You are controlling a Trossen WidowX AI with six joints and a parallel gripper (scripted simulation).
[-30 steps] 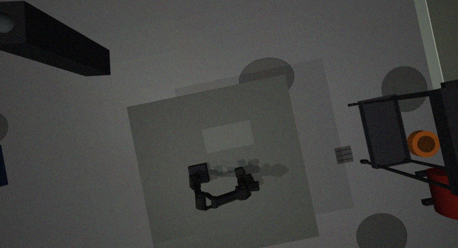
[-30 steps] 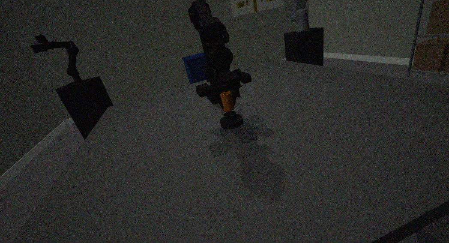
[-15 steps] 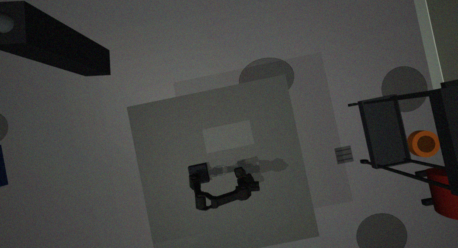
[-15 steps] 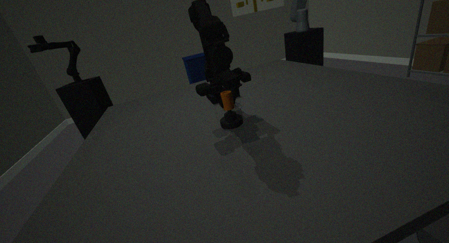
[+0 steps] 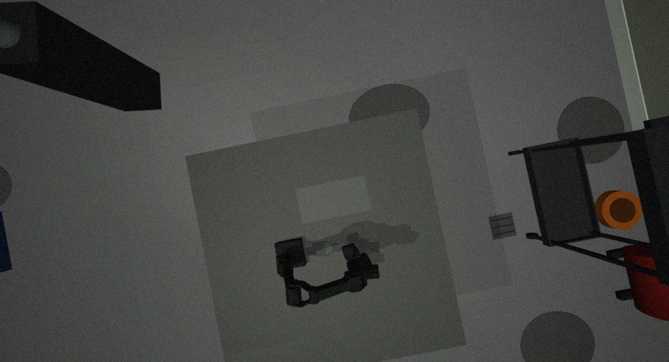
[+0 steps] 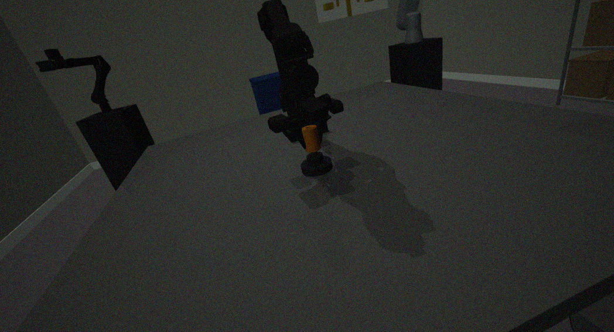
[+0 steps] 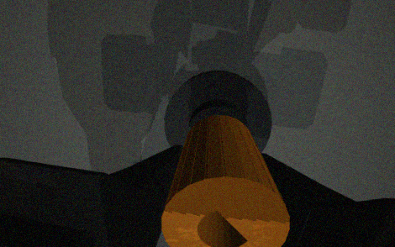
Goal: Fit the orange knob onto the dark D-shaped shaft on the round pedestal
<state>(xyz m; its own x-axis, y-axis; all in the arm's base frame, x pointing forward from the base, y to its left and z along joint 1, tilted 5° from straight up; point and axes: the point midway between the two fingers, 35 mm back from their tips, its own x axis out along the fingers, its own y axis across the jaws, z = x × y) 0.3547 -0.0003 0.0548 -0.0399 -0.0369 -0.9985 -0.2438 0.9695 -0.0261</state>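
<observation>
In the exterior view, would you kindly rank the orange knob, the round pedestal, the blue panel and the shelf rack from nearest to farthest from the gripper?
1. Orange knob: held in the gripper.
2. Round pedestal: directly below.
3. Blue panel: behind the arm, leftward.
4. Shelf rack: far right, by the wall.

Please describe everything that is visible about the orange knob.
The orange knob is a plain cylinder with faintly ribbed sides and a matte surface. In the wrist view its near end face shows a dark wedge-shaped mark. It stands almost upright, clamped in the black claw, directly above the round dark pedestal. Its lower end meets the shaft area, but it is not yet down on the pedestal.
</observation>
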